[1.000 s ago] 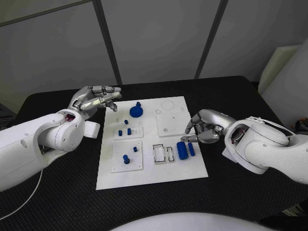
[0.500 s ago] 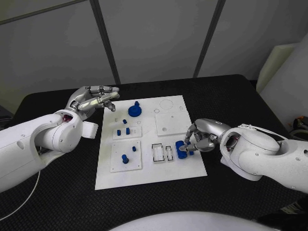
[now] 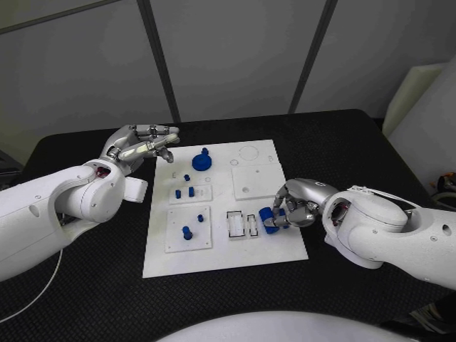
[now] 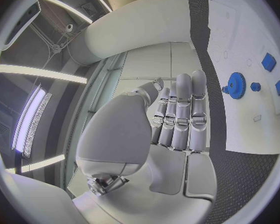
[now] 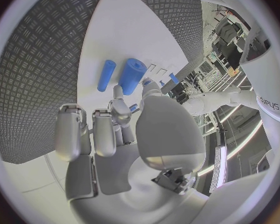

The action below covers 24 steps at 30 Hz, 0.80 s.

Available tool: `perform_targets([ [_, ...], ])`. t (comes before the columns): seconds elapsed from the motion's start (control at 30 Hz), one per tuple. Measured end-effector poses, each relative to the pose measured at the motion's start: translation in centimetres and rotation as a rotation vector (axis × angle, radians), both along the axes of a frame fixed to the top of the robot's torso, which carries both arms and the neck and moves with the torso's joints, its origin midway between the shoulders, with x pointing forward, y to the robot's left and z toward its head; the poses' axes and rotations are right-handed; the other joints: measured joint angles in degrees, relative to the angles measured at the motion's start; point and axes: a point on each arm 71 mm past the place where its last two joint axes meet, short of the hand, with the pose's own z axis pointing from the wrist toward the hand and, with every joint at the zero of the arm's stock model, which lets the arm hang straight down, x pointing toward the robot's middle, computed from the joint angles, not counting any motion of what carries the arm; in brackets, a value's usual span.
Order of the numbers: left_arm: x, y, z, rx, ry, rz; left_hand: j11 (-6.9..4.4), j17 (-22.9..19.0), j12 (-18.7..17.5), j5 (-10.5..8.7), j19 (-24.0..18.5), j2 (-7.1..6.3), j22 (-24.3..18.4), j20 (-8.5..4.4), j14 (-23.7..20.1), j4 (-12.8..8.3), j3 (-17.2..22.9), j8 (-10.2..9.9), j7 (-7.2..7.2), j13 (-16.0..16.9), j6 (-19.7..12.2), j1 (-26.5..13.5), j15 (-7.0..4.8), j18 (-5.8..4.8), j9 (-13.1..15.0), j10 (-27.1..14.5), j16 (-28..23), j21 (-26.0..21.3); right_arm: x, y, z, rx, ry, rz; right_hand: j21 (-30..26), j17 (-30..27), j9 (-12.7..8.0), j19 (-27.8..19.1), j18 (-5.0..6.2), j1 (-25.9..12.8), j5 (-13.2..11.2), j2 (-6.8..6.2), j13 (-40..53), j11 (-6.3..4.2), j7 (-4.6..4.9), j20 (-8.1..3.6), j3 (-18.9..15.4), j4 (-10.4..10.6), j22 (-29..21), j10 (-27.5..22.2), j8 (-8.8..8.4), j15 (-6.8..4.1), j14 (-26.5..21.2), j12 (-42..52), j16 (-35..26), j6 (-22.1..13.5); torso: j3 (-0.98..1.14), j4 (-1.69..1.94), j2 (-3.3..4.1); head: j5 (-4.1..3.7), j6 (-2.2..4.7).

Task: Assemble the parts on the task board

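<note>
Black textured worktop, grey panelled wall behind. White rectangular task board lies mid-worktop, carrying small blue parts.

Right hand has moved in from the board's right edge over the last second — now down at the pair of loose blue cylinders, thick blue cylinder and thin blue rod, lying side by side on the board's right margin, just beside the empty rectangular slots. Fingers curled towards the thick one; contact looks likely, a firm hold I cannot tell.

Left hand stays raised off the board's far-left corner, fingers loosely curled, holding nothing. Blue toothed gear sits on the board near it.

Reading: the pick is starting — the cylinder is not lifted yet; seating it follows.
</note>
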Motion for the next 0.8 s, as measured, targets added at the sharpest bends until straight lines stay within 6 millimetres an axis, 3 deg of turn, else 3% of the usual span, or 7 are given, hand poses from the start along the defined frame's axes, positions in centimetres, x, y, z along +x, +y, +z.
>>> perform_targets([
  [0.4,0.0,0.0,0.0,0.0,0.0,0.0,0.0,0.01,0.0,0.0,0.0,0.0,0.0,0.0,0.0,0.0,0.0,0.0,0.0,-0.01,0.0,0.0,0.0,0.0,0.0,0.0,0.0,0.0,0.2,1.1,-1.3,-0.036,0.015,0.014,0.0,-0.25,0.82,0.0,0.0,-0.21,0.0,0.23,-0.02,0.0,-0.01,0.0,-0.24,-0.07,-0.01,0.0,1.0,0.0,0.0,-0.01,0.0,-0.39,-0.01,0.03,-0.07,0.55,0.34],
  [0.57,0.0,0.2,0.0,0.001,0.001,0.002,0.0,-0.07,0.22,0.0,0.0,0.0,-0.07,0.0,-0.2,0.23,-0.23,0.23,0.0,0.04,0.0,0.0,0.2,0.0,0.0,0.0,0.0,-0.24,0.2,1.5,-1.4,-0.036,0.006,0.019,0.0,-0.19,0.99,0.0,0.0,0.47,0.05,0.92,0.46,0.0,-0.03,0.0,-0.41,-0.23,-0.01,0.0,1.21,0.0,0.0,-0.01,0.0,-0.85,-0.04,0.05,-0.07,0.73,0.41],
  [0.73,0.0,0.2,0.0,0.002,0.001,0.002,-0.19,-0.06,0.22,0.0,0.0,0.0,-0.07,0.0,-0.2,0.23,-0.23,0.23,0.0,0.05,0.0,0.0,0.2,0.0,0.0,-0.19,0.0,-0.24,0.1,1.6,-1.4,-0.031,-0.001,0.019,0.23,0.25,1.86,0.21,0.0,1.33,1.5,1.77,1.25,-0.41,0.04,-0.21,-0.49,-0.15,-0.01,0.42,2.25,0.01,0.01,0.21,0.0,-0.97,-0.03,0.01,-0.05,0.83,0.42],
  [0.8,0.0,0.2,0.0,0.002,0.001,0.002,-0.2,-0.06,0.22,0.0,0.0,0.0,-0.07,0.0,-0.2,0.23,-0.23,0.23,0.0,0.05,0.0,0.0,0.2,0.0,0.0,-0.2,0.0,-0.24,0.0,1.6,-1.4,-0.025,-0.005,0.017,0.59,0.52,2.34,0.2,-0.06,1.52,2.39,2.45,1.85,-0.56,-0.35,-0.21,-0.49,-0.15,-0.01,0.57,2.72,0.01,0.01,0.88,0.31,-0.7,-0.01,-0.03,-0.02,0.84,0.45],
])
